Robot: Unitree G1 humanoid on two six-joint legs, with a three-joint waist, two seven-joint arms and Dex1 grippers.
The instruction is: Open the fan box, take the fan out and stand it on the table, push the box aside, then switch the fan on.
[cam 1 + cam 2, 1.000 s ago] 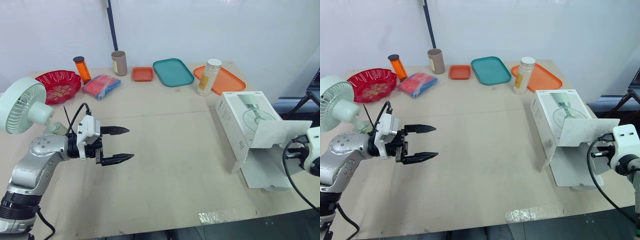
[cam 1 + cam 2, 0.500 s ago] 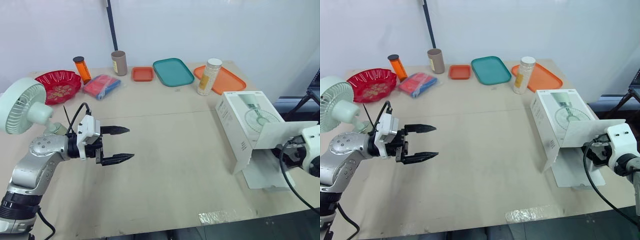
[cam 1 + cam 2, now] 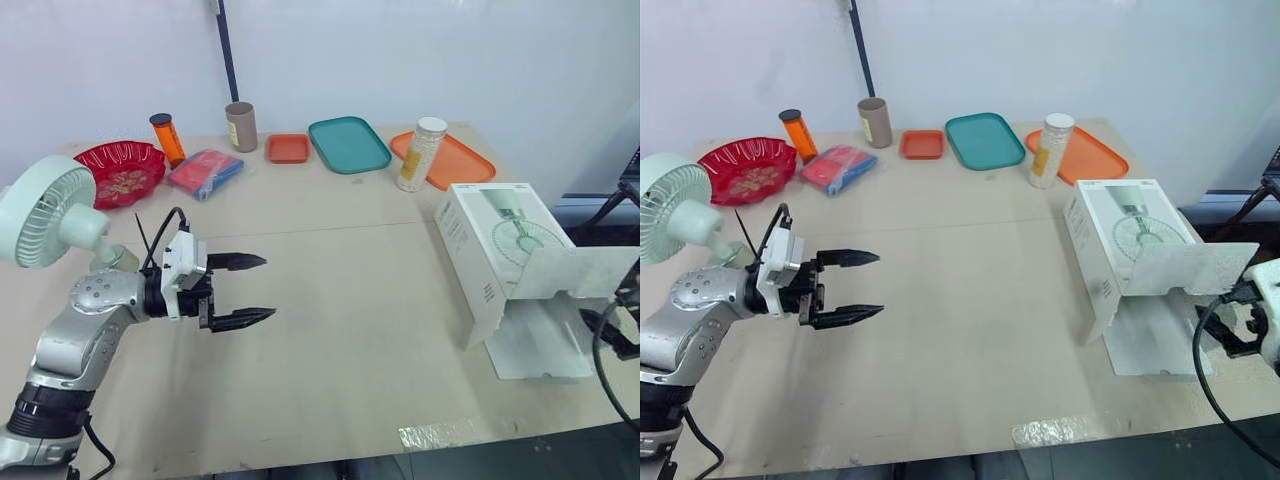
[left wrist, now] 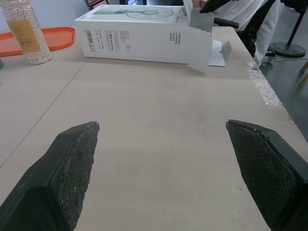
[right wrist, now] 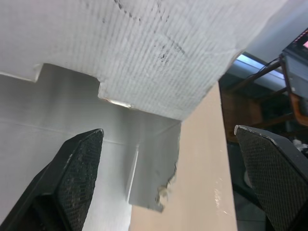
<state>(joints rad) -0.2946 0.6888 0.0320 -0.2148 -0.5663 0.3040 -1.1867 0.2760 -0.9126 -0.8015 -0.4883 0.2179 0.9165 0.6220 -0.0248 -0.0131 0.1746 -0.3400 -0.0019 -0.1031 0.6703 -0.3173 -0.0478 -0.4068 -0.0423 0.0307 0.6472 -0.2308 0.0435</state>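
Observation:
A pale green fan stands upright at the table's left edge, just behind my left arm. My left gripper hovers open over bare table, its fingers wide apart with nothing between them. The white fan box lies on its side at the right, its end flaps folded open toward the right edge. My right gripper is open close to the raised flap, and its fingers touch nothing. The same gripper sits just right of the box opening.
Along the back stand a red bowl, an orange bottle, a red-blue packet, a brown cup, a small orange tray, a teal tray, a bead jar and an orange tray. Bare table lies between gripper and box.
My right gripper has opened, let go of the box flap and drawn back toward the table's right edge. The left arm has barely moved.

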